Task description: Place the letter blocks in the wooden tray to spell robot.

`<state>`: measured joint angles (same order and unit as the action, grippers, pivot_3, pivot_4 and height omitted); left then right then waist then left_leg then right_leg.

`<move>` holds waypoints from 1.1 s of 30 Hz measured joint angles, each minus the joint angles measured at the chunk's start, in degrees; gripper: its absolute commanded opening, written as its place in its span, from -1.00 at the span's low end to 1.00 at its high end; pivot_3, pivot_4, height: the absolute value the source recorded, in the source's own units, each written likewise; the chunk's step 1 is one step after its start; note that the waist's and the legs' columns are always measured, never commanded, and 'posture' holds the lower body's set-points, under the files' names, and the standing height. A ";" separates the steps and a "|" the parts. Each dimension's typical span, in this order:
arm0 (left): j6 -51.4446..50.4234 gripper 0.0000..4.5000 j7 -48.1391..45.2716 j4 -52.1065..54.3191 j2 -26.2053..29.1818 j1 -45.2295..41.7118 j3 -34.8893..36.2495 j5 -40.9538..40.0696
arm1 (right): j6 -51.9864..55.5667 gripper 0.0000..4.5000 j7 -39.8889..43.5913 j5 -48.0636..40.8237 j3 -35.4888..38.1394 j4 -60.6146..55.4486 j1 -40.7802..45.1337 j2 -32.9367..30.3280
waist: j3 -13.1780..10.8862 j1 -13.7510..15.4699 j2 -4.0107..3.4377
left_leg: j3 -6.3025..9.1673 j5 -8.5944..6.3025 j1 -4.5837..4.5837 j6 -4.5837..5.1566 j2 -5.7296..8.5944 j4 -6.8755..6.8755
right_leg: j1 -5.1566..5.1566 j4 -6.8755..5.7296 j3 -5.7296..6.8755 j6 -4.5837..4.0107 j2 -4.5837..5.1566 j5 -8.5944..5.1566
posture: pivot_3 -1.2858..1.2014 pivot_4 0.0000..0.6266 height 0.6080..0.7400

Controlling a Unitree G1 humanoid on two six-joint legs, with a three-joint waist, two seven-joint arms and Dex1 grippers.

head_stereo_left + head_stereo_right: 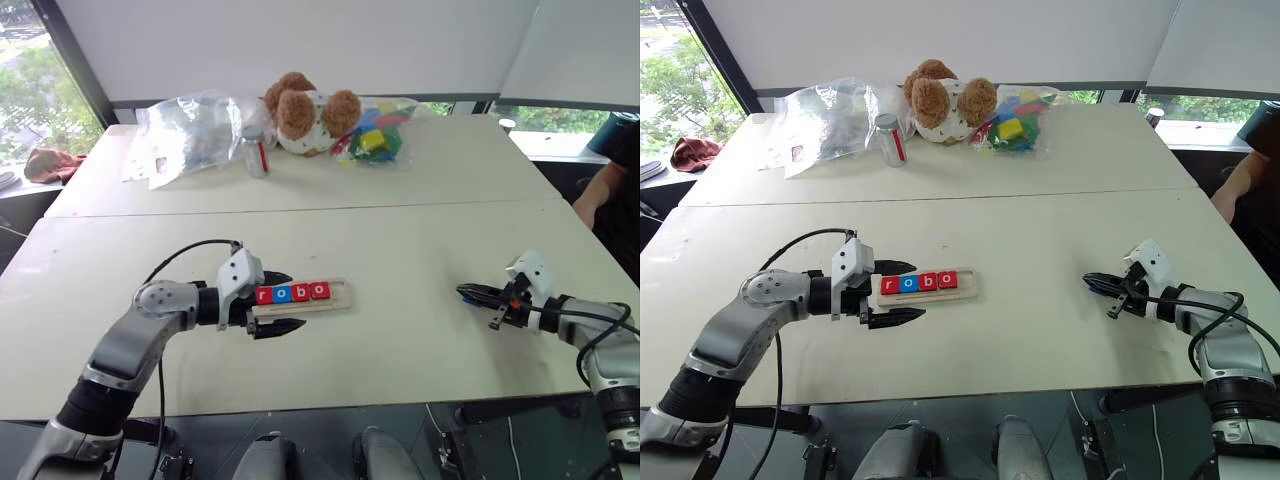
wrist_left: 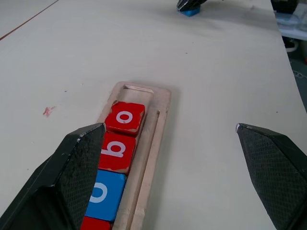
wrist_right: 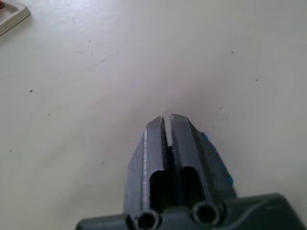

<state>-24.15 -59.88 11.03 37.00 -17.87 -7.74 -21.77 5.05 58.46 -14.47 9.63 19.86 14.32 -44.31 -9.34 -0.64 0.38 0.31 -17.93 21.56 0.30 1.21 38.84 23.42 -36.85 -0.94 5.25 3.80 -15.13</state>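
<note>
Pale table (image 1: 420, 250), windows (image 1: 40, 90) behind

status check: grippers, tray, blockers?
Left gripper open, straddling the wooden tray end. Right gripper shut beside the blue tile. Tray reads r-o-b-o, last slot empty. Nothing between.

Square letter tiles (image 2: 115, 165) run red, blue, red, red with white lowercase letters in a long pale wooden grooved tray (image 2: 156, 139) on a cream table (image 1: 400, 250).
</note>
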 measured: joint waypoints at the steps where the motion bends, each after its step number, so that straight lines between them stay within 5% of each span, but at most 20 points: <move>1: 0.08 1.00 -0.08 -0.25 -0.19 -0.05 -0.10 0.03 | 0.44 -0.17 -0.40 -0.37 0.20 -0.62 0.02 0.07 | 0.00 0.00 0.00 | 0.00 0.00 0.00 0.00 0.00 -0.01 | 0.01 0.00 0.00 0.00 0.00 0.00 | 0.03 -0.52 1.00; 4: 0.66 1.00 -0.33 -0.67 -0.37 -0.39 -0.45 0.05 | 2.18 0.52 -0.73 -1.05 0.35 -2.09 0.04 0.05 | 0.00 0.00 0.00 | 0.00 0.00 0.01 0.00 0.00 -0.02 | 0.01 0.01 0.00 0.00 0.00 0.00 | 0.03 -0.52 1.00; 20: 0.85 1.00 0.02 -0.16 0.48 0.25 -0.22 0.05 | -2.57 0.52 10.34 2.04 -3.17 13.92 6.47 -3.87 | -0.01 -0.13 -0.03 | -0.01 0.00 0.01 0.00 0.00 -0.18 | -0.01 0.26 0.01 0.00 0.00 0.01 | 0.03 -0.52 1.00; 23: 0.81 1.00 0.35 0.37 0.66 0.42 0.05 0.02 | -4.64 0.15 10.75 2.69 -3.59 17.01 7.85 -3.92 | -0.01 -0.14 -0.03 | -0.01 0.00 -0.01 0.00 0.00 -0.17 | -0.08 0.32 0.01 -0.01 0.00 0.02 | 0.03 -0.52 1.00; 26: 0.65 1.00 0.54 0.75 0.68 0.80 0.14 -0.03 | -5.99 -0.48 11.17 3.02 -3.60 18.57 8.53 -3.92 | -0.01 -0.10 -0.04 | -0.01 0.00 -0.02 0.00 0.00 -0.18 | -0.09 0.35 0.02 -0.01 0.00 0.02 | 0.03 -0.52 1.00; 33: 0.55 1.00 1.16 1.19 1.58 1.78 0.70 -0.11 | 3.30 -0.47 5.32 1.37 -2.11 6.97 4.78 -1.58 | 0.00 -0.22 -0.05 | -0.01 0.01 0.00 -0.02 -0.02 -0.31 | -0.02 0.40 -0.01 -0.01 0.01 0.02 | 0.03 -0.52 1.00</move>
<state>-23.59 -58.72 12.22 38.58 -16.09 -7.04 -21.89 8.35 63.77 -13.11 7.52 26.83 19.10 -45.90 -9.34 -0.86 0.33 0.30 -17.92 21.56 0.29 1.19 38.53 23.41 -36.46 -0.95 5.24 3.82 -15.11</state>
